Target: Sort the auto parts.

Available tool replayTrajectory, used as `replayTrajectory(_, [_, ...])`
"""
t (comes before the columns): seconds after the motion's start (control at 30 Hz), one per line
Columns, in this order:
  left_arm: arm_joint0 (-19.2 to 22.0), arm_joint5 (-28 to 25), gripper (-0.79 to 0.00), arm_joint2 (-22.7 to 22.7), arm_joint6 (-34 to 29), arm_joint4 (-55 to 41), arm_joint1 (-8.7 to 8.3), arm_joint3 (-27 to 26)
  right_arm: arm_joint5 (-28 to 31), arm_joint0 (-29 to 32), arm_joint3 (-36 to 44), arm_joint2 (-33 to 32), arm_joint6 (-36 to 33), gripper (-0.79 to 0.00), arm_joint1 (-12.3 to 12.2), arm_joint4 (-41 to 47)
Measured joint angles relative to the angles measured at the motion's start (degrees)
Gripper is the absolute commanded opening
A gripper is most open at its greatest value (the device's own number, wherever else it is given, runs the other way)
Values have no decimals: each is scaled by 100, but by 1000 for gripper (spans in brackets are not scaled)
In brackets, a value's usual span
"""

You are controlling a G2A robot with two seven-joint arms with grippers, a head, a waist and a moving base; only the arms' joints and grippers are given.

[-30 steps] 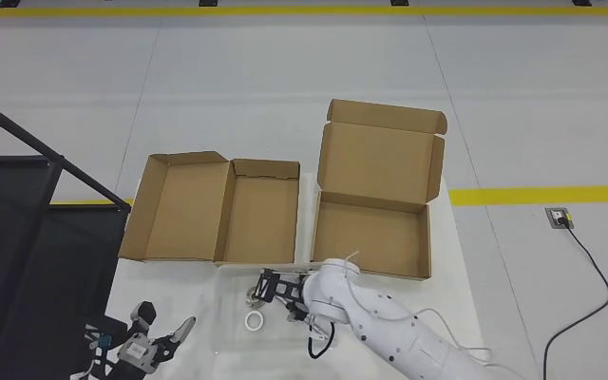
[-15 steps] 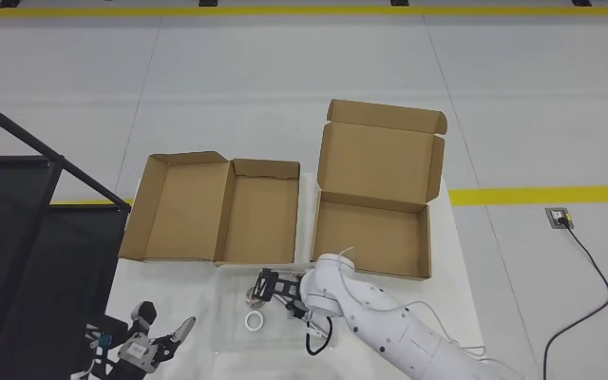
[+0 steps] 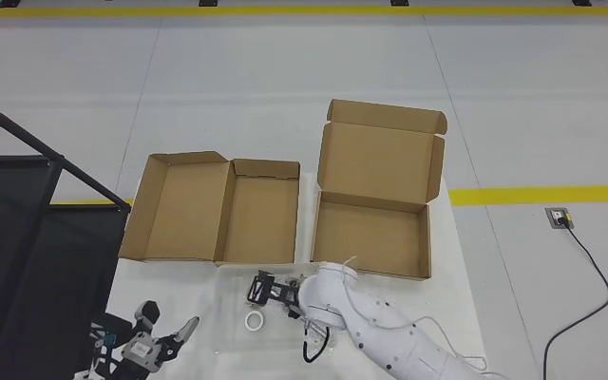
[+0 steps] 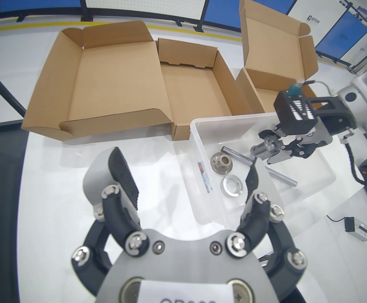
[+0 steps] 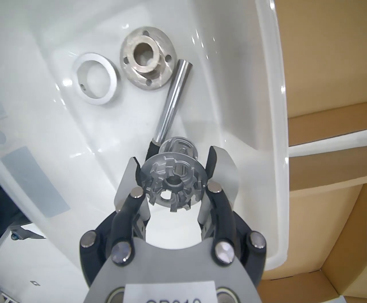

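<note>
Picking step: right gripper (image 5: 175, 162) is clamping the toothed hub (image 5: 172, 183) inside the clear bin (image 5: 272, 86), probably hanging clear of its floor; next is calling for carrying toward a cardboard box (image 3: 370, 242) at one o'clock.

White table (image 3: 171, 294) underneath, pale grey floor (image 3: 285, 76) all round. Yellow line (image 3: 304, 9) across the far floor, another yellow stripe (image 3: 527, 196) off to the right of the table. On the left, black metal frame (image 3: 62, 163) slanting in, dark sheet (image 3: 38, 275) just beside it. Floor socket (image 3: 559, 218) out right, black cable (image 3: 591, 256) trailing from it. Blue panels (image 4: 218, 14) along the back; small grey box (image 4: 357, 228) on the floor, lead attached.
</note>
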State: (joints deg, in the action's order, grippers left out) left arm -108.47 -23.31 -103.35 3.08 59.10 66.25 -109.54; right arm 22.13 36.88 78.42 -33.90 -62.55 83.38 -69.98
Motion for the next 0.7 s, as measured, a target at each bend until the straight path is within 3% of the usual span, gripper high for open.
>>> replayTrajectory(0.27, [4, 20, 0, 72, -23, 101, 9, -37, 81, 1449, 2711, -1122, -511, -785, -579, -1019])
replayTrajectory(0.37, [-17, 22, 0, 95, -9, 150, 13, -66, -77, 1874, 3350, -1612, -523, -785, -705, -1365])
replayTrajectory(0.5, [-61, 30, 0, 104, 31, 204, 17, -89, -235, 1940, 3247, -2235, -341, -785, -766, -1254])
replayTrajectory(0.7, [-96, 30, 0, 79, 61, 238, 21, -73, -167, 1178, 1799, -2624, -30, -785, -706, -536])
